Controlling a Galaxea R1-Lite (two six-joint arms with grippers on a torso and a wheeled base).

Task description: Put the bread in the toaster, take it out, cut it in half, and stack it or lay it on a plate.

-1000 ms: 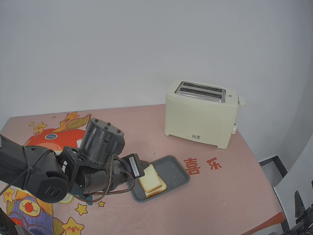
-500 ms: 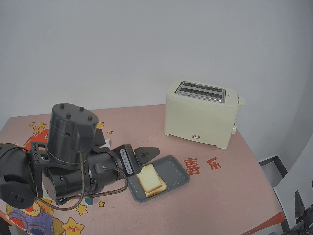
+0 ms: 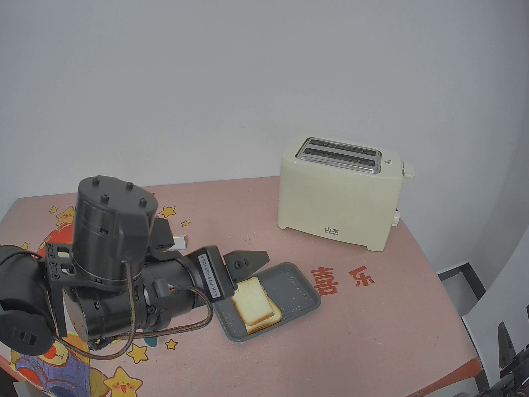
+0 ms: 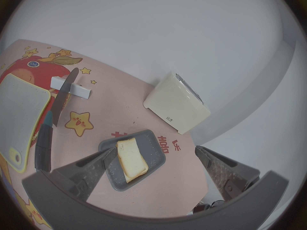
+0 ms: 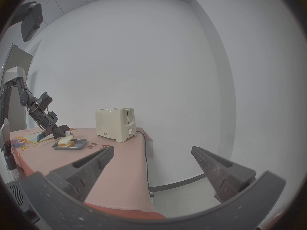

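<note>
Two stacked bread slices [image 3: 254, 303] lie on the near-left end of a grey tray [image 3: 297, 289] in the middle of the pink table. The cream toaster [image 3: 339, 194] stands behind the tray to the right, both slots empty. My left gripper [image 3: 249, 271] hovers open at the tray's left end, just above the bread. In the left wrist view the bread [image 4: 131, 158] sits beside one finger of that gripper [image 4: 156, 150]. My right gripper [image 5: 152, 149] hangs open and holds nothing, off the table's right edge, far from the toaster [image 5: 115, 124].
A knife [image 4: 57, 106] rests across a white block [image 4: 71, 87] beside a cutting board [image 4: 19, 112] on the table's left side. The toaster's cord [image 5: 145, 163] hangs over the table's right edge. Bare table lies between tray and toaster.
My left arm has lifted and rolled its wrist, and the open gripper's finger has come into view over the bread. Bread, tray and toaster stay where they were.
</note>
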